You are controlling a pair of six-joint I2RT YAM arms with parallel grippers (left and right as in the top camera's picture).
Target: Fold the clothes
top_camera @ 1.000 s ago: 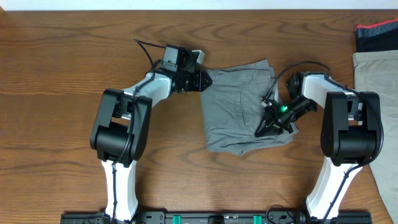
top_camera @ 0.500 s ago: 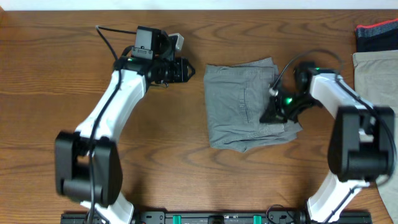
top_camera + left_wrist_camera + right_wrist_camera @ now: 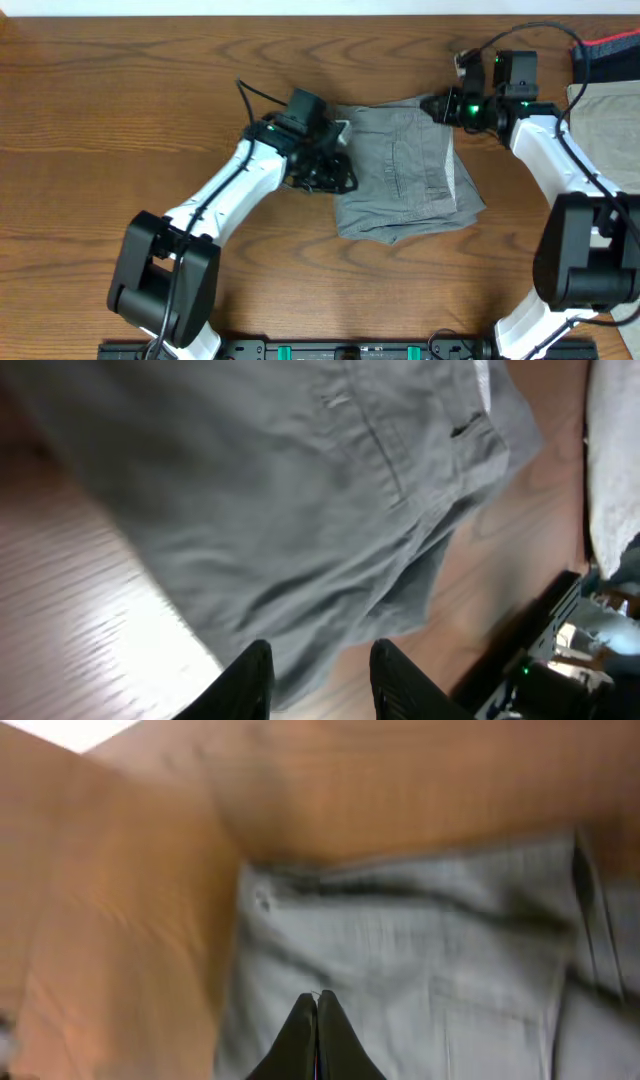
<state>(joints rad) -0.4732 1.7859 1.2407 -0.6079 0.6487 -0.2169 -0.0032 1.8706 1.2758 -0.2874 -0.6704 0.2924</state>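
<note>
Lying folded near the middle of the wooden worktop [image 3: 120, 90], the grey-green shorts [image 3: 405, 175] are forming a roughly rectangular bundle, with looser layers spilling out along the lower and right edges. A stitched pocket seam [image 3: 398, 165] is running down the upper face of the cloth.

The left gripper [image 3: 342, 175] is sitting at the left edge of the shorts, about halfway down that side, with its arm reaching in from the lower left. In the left wrist view, its two fingers [image 3: 250, 680] are standing well apart, so this gripper is released. The hem of the grey fabric is showing in the gap between them, and bare wood is showing to one side. Whether the fingers are touching the cloth cannot be told, as this view is blurred.

The right gripper [image 3: 432, 105] is reaching in from the right and is sitting at the upper right corner of the shorts, just beside the top edge. In the right wrist view, its fingers [image 3: 300, 1038] are pressing together tip to tip over the grey cloth, so this gripper is clenched. Whether any fabric is caught between the tips cannot be told, as this view is blurred too.

At the far right edge of the worktop, well apart from the shorts, a beige cloth [image 3: 605, 130] is lying flat. Above it, a dark garment with a red band [image 3: 605, 55] is lying in the corner.
</note>
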